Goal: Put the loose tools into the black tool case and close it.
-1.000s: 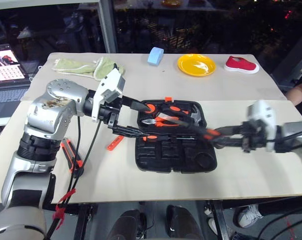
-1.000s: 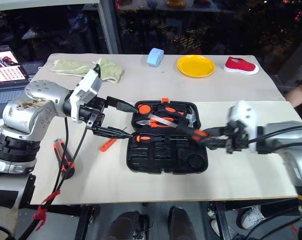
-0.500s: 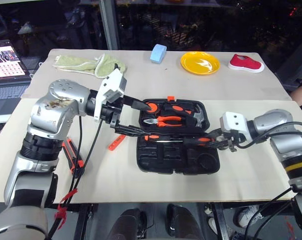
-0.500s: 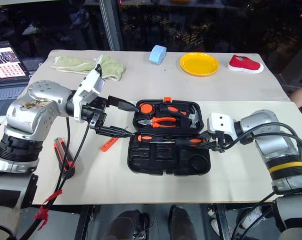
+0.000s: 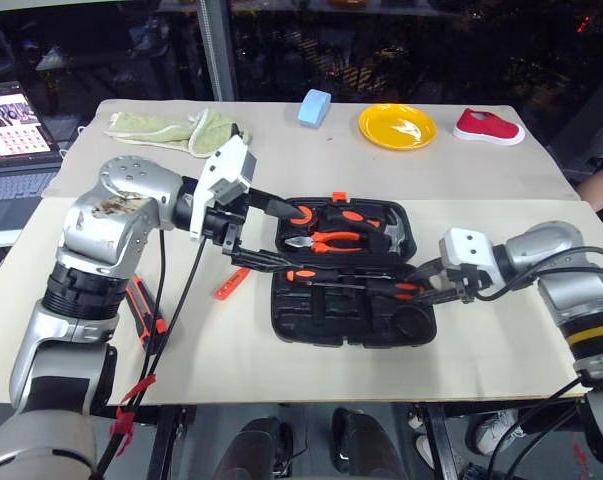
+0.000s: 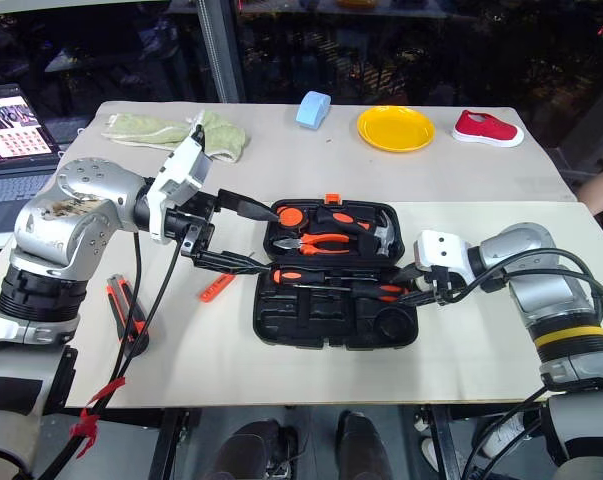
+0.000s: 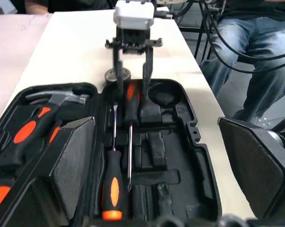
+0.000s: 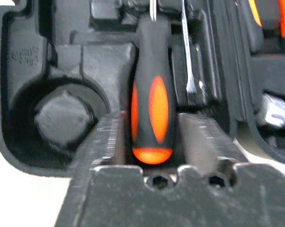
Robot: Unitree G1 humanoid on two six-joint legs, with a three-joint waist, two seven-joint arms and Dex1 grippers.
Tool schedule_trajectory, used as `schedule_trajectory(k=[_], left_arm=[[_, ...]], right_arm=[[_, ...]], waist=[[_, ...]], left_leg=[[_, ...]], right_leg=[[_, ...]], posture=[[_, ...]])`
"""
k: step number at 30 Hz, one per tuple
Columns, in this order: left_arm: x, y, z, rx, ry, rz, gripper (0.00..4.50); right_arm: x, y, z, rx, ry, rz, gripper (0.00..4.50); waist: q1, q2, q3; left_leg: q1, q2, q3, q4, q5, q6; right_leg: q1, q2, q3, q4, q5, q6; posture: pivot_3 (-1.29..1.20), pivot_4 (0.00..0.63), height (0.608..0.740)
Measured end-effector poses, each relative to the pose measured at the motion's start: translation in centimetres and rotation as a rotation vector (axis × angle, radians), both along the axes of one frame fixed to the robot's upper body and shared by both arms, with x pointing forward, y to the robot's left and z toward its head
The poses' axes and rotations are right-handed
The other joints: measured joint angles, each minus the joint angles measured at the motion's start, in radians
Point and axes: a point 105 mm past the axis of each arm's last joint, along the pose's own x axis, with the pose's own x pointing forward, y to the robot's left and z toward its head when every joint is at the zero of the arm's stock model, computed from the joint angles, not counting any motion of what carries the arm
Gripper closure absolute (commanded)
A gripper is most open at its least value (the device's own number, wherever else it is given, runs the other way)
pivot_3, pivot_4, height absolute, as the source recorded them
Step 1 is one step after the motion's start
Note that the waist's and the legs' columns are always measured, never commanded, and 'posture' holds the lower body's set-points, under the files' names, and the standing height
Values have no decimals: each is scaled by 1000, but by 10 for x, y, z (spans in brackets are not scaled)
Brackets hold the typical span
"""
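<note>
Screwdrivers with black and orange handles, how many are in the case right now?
2, both lying in the front half of the open case: one screwdriver at its left end, the other screwdriver at its right end between the right gripper's fingers. Others may be hidden.

Lab: cabled test table [image 5: 481,350], laptop [image 5: 16,125].
</note>
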Motion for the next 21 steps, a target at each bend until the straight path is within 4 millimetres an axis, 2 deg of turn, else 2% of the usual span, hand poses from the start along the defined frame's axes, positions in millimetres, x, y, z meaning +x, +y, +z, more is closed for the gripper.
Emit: schedule_trajectory(k=[1, 5, 8, 10, 18, 19, 21], left_arm=[[0, 0, 0, -1, 0, -2, 0], [0, -2, -1, -2, -1, -5, 0], [0, -2, -1, 1, -6, -6, 0], [0, -2, -1, 1, -16, -12, 0], [0, -3, -2, 15, -32, -20, 0], [1, -2, -3, 15, -31, -19, 0], [2, -1, -3, 15, -25, -17, 0]], right_arm=[[0, 1, 2, 2, -8, -1, 34], [2, 0, 13, 42, -14, -43, 34], [2, 2, 25, 120, 13, -93, 815], [2, 5, 28, 139, 24, -106, 1572], [2, 26, 11, 182, 67, -101, 4340], [3, 29, 9, 185, 72, -99, 4481], [4, 33, 6, 189, 69, -102, 4481]], waist=[[0, 0, 0], [3, 0, 0], [3, 0, 0], [3, 0, 0], [3, 0, 0], [2, 0, 0], [2, 0, 0]], left_leg=[[0, 0, 0, 0, 0, 0], [0, 0, 0, 0, 0, 0], [0, 0, 0, 0, 0, 0], [0, 0, 0, 0, 0, 0], [0, 0, 0, 0, 0, 0], [0, 0, 0, 0, 0, 1], [0, 0, 0, 0, 0, 1]], right_leg=[[0, 0, 0, 0, 0, 0], [0, 0, 0, 0, 0, 0], [0, 0, 2, 0, 0, 0], [0, 0, 4, 0, 0, 0], [-1, 0, 6, 0, 0, 0], [-1, 0, 6, 0, 0, 0], [-1, 0, 5, 0, 0, 0]], posture=[[0, 150, 732], [0, 150, 732], [0, 150, 732], [0, 150, 732], [0, 150, 732], [0, 150, 732], [0, 150, 732]])
